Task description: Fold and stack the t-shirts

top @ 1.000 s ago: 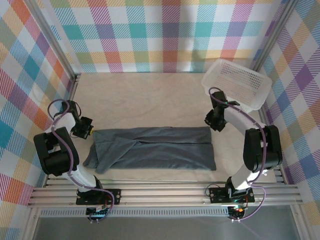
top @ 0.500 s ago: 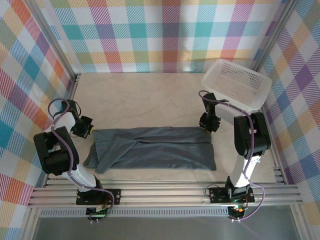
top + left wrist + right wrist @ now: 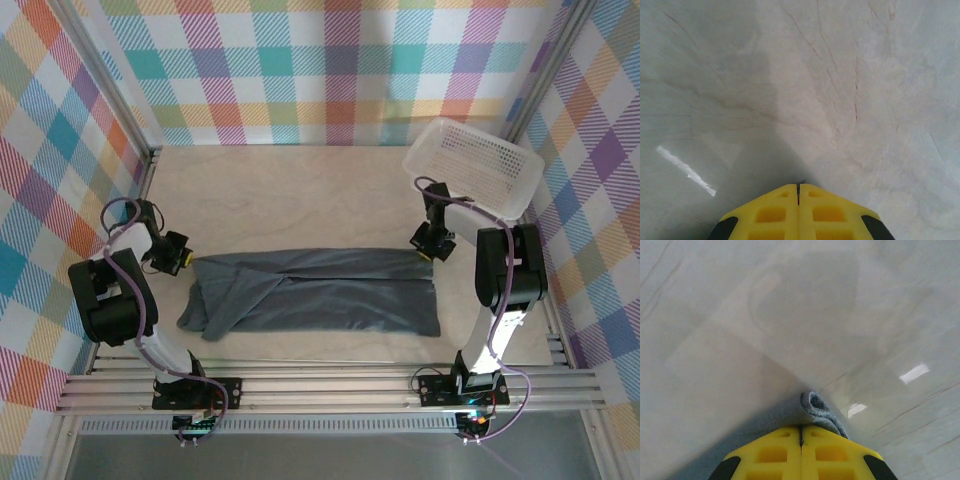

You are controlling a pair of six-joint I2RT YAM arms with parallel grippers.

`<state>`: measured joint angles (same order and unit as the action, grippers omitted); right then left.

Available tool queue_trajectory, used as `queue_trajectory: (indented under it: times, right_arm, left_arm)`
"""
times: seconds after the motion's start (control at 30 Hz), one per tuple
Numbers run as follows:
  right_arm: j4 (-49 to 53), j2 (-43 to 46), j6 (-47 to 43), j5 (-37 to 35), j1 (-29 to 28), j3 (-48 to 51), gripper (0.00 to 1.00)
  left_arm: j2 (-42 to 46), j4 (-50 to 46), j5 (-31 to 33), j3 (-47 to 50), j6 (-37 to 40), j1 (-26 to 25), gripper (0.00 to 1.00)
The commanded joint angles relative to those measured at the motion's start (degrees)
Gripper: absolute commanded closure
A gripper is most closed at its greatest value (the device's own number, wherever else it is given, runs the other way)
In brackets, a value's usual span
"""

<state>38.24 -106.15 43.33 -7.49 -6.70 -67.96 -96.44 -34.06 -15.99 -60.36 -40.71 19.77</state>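
Shirt: dark grey t-shirt (image 3: pixel 320 295) lies as a long left-to-right band | my right gripper (image 3: pixel 801 429) is clenched on its far-right corner | my left gripper (image 3: pixel 799 189) is pressed closed at the far-left corner, cloth there unclear | advice: lift both corners level, band taut.

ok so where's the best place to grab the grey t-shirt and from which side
By its two far corners, coming from above at each short end. The t-shirt lies flat as a long band across the table, so only edges and corners offer a pinch. The right gripper is shut on the bunched far right corner; the left gripper sits shut at the far left one.
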Motion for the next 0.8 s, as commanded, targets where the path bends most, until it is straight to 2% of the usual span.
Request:
queue_trajectory:
  times: [0.0, 0.13, 0.33, 0.53, 0.67, 0.73, 0.77]
  right_arm:
    - [1.6, 0.6, -2.2, -2.7, 2.7, 0.0, 1.00]
    - [1.7, 0.2, -3.2, -2.4, 4.7, -1.1, 1.00]
    - [1.5, -1.5, -5.9, -1.9, 4.8, -4.6, 1.00]
    - [2.6, -3.1, -7.5, -2.1, 4.9, -8.5, 1.00]
    - [2.0, -2.8, -8.0, 0.4, 4.9, -8.4, 1.00]
    - [2.0, -2.1, -8.2, 1.3, 4.9, -7.9, 0.97]
    - [1.9, -1.3, -8.2, 1.5, 4.9, -7.4, 0.90]
  left_arm:
    - [-1.2, 1.5, -1.5, -2.6, -0.3, -2.1, 1.00]
    - [-3.2, 1.7, -1.3, -4.3, -1.5, -6.0, 1.00]
    - [-7.4, 1.5, -0.3, -8.7, -1.8, -8.5, 1.00]
    - [-10.3, -0.8, 0.7, -14.0, -0.8, -9.0, 1.00]
    - [-10.9, -3.3, 1.9, -16.8, 0.8, -9.0, 1.00]
    - [-10.4, -4.6, 2.9, -17.4, 1.3, -9.0, 0.92]
    - [-9.7, -5.0, 3.6, -17.3, 1.3, -9.1, 0.87]
